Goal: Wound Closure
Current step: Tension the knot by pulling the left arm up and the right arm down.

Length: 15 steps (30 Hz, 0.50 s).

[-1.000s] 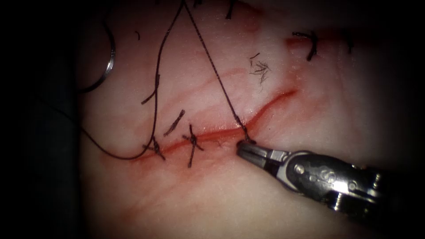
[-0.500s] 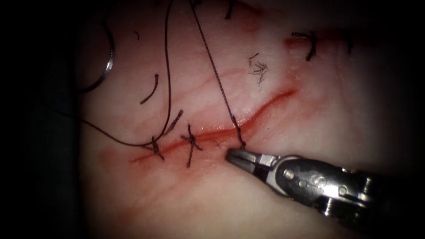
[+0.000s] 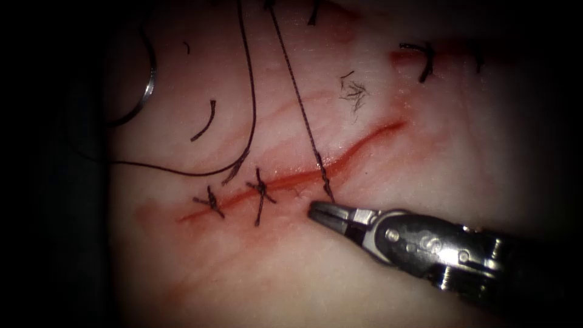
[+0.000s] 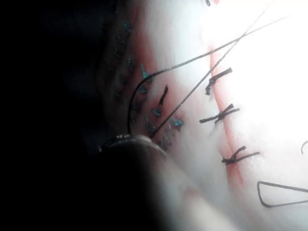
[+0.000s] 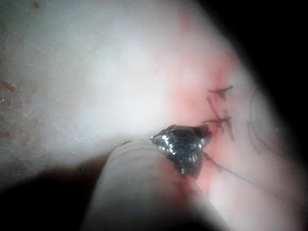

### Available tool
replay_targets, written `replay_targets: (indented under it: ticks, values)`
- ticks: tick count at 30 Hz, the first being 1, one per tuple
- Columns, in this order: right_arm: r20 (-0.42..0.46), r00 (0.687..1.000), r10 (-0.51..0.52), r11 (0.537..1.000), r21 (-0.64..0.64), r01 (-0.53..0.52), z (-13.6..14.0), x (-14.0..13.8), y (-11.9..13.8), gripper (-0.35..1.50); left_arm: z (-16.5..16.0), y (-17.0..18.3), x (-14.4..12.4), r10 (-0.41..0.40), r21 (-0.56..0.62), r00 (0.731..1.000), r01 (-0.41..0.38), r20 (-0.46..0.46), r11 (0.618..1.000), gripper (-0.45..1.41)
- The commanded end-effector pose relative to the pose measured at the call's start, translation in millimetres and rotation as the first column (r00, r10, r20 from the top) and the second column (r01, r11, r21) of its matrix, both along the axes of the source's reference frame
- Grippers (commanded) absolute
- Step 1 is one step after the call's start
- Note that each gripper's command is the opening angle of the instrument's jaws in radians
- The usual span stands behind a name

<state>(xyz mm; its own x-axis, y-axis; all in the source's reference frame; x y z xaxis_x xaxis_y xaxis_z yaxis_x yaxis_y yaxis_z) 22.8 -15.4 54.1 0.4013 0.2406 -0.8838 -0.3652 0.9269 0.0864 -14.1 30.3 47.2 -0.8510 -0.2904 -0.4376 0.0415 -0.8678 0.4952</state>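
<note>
Tissue lies under my right gripper, clenched on the short thread tail, tip just below the cut beside the third stitch, where the taut thread leaves. Needle rests free at far left, out of the tissue.

The right tool is polished metal, bright at its jaws and duller grey along the riveted wrist. Beside it, the tissue looks moist and smooth with a soft sheen. The thread is dark, matt, braided. The needle is shiny steel.
</note>
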Motion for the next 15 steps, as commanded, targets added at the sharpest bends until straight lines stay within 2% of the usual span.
replay_targets:
  ticks: [1,8,15]
  values:
    - [0.009,1.000,-0.014,1.000,0.002,0.014,1.1,0.5,-0.1,-0.35,0.2,1.4,-0.4,0.002,-0.017,1.000,-0.002,-0.009,1.000,-0.35]
    - [0.028,0.998,-0.060,0.998,0.004,0.060,2.1,0.2,-1.5,-0.35,0.1,2.7,-0.3,-0.008,-0.054,0.999,0.006,-0.036,0.998,-0.35]
    - [0.033,0.997,-0.070,0.998,0.006,0.070,1.9,0.2,-2.0,-0.35,-0.6,3.5,0.3,-0.018,-0.087,0.999,0.015,-0.033,0.996,-0.35]
